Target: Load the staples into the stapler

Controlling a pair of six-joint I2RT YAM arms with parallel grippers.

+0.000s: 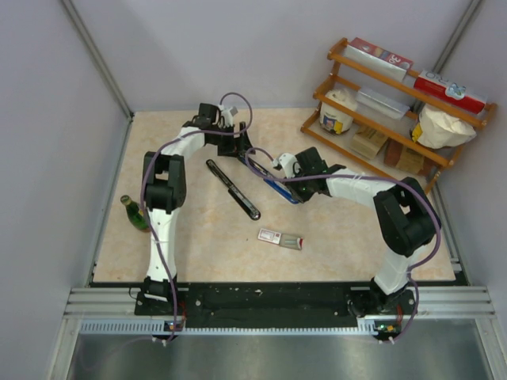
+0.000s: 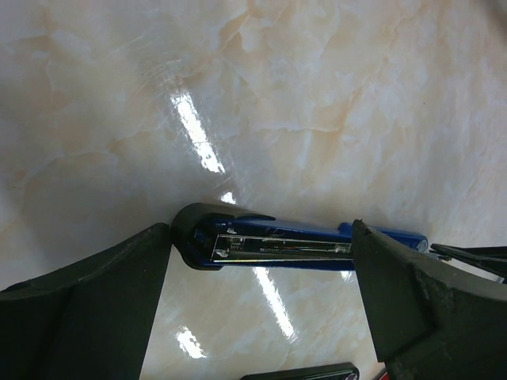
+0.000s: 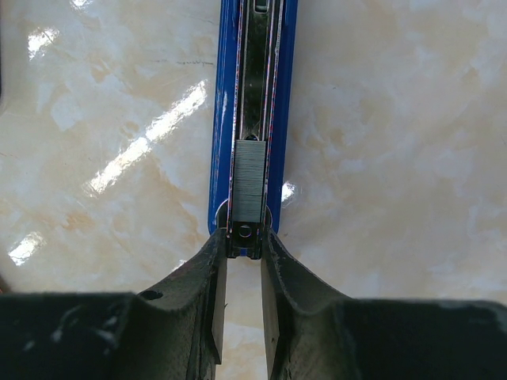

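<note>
My bench [image 1: 206, 237] has a glossy beige marble-pattern top. Plain pale grey walls [image 1: 277, 47] enclose it at left, rear and right. A wooden shelf rack [image 1: 341, 57] stands at the far right corner. A metal rail [image 1: 277, 301] runs along the near edge. Light leaves white glare streaks [image 2: 198, 134] on the top.

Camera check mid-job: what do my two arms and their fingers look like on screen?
Both the left arm and the right arm have white links with black joints. A thin purple cable runs along each. The fingers are matte black and wedge-shaped, with no markings visible.
</note>
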